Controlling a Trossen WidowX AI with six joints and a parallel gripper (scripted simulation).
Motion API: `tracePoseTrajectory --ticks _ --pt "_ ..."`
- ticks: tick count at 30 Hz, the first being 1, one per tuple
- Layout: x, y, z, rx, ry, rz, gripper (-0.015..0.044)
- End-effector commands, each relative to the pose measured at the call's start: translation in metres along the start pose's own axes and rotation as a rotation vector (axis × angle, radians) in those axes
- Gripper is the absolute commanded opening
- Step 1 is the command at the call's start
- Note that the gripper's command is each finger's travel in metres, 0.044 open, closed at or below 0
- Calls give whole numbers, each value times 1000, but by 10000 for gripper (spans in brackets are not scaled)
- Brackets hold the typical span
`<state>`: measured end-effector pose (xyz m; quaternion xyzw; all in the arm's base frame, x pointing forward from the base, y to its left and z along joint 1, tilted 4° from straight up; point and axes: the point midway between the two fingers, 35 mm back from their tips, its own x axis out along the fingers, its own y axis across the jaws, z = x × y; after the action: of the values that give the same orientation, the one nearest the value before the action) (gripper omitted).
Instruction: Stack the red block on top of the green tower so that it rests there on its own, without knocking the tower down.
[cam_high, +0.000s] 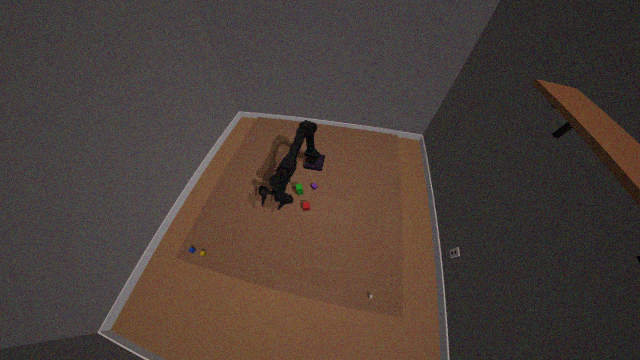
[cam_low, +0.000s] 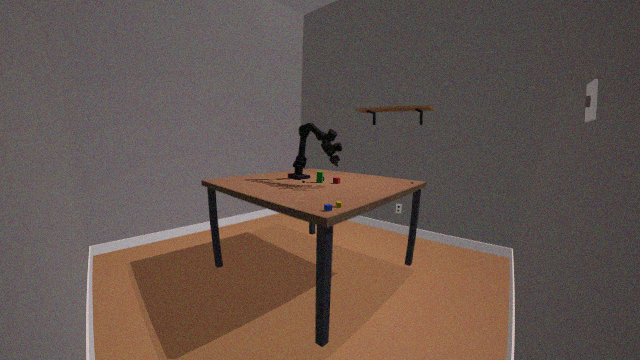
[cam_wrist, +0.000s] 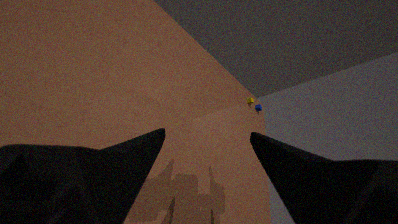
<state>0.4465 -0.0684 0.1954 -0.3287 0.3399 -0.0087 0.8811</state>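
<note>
Your hand (cam_low: 336, 159) hangs in the air above the worktop (cam_low: 300, 197), its two fingers spread wide with nothing between them; in the wrist view the dark fingertips frame bare worktop surface and the arm's own shadow. The red block (cam_high: 306, 205) sits on the worktop, untouched, near the green tower (cam_high: 299, 189) but apart from it. The red block (cam_low: 336, 180) lies off to the side of the hand, with the green tower (cam_low: 320, 176) standing upright beside it, closer to the arm's base. A small purple block (cam_high: 314, 185) rests near the tower on its other side. A blue block (cam_low: 328, 207) and a yellow block (cam_low: 339, 204) sit side by side near the worktop's front corner, well apart from the rest. The same pair appears in the wrist view at the far edge.
</note>
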Motion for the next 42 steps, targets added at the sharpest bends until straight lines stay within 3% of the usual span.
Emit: tracePoseTrajectory --ticks 1,10,20,28,42 --pt "2 28 3 31 55 122 440" --pt "-23 101 6 111 271 420 440" --pt "-81 161 -3 170 584 639 440" --pt "-83 161 -2 170 590 641 440" --pt "-47 195 -29 170 590 642 440"
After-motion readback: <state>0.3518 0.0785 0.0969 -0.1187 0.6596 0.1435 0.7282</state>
